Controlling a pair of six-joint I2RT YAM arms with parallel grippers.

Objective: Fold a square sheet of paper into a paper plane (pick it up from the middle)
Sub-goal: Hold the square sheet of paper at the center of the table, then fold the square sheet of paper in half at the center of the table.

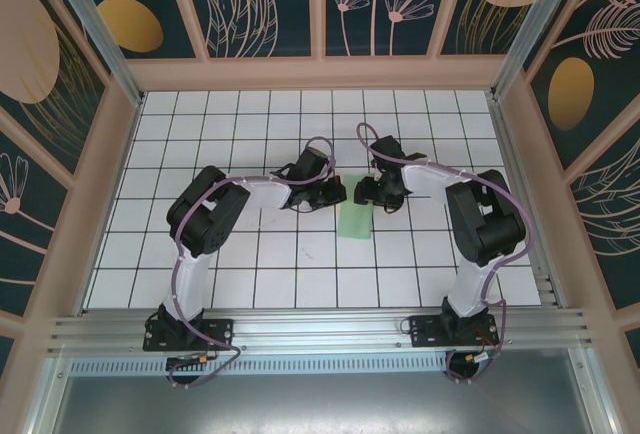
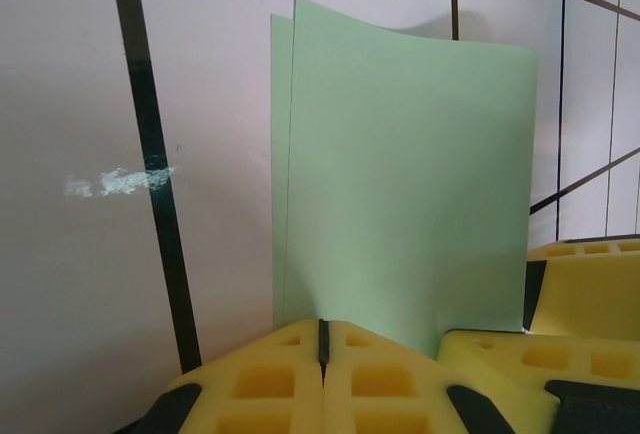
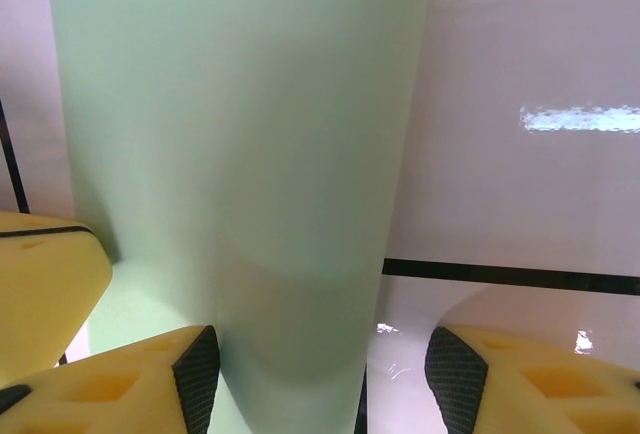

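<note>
Both arms are reaching in toward the middle of the white gridded table [image 1: 300, 264], wrists nearly meeting.

The square sheet of paper [image 1: 355, 220], pale green, is sitting between the 2 grippers at the table's centre. It is extending from them toward the arm bases.

Left gripper [image 2: 322, 354]: the yellow fingers are pressing together with no gap. The paper is rising straight out of the seam between them, so this gripper is pinching the sheet at its edge. From this wrist the sheet is showing 2 layers, doubled over, with 1 edge peeking out behind the other on the left. The top is bowing slightly.

Right gripper [image 3: 320, 379]: the jaws are standing moderately wide and clamping nothing. The sheet is running up between its fingers [image 3: 110, 384], crowding the left one. Bare table is showing between the paper and the other finger.

The 2 grippers are sitting just beside each other. Whether they are touching, I cannot tell.
</note>
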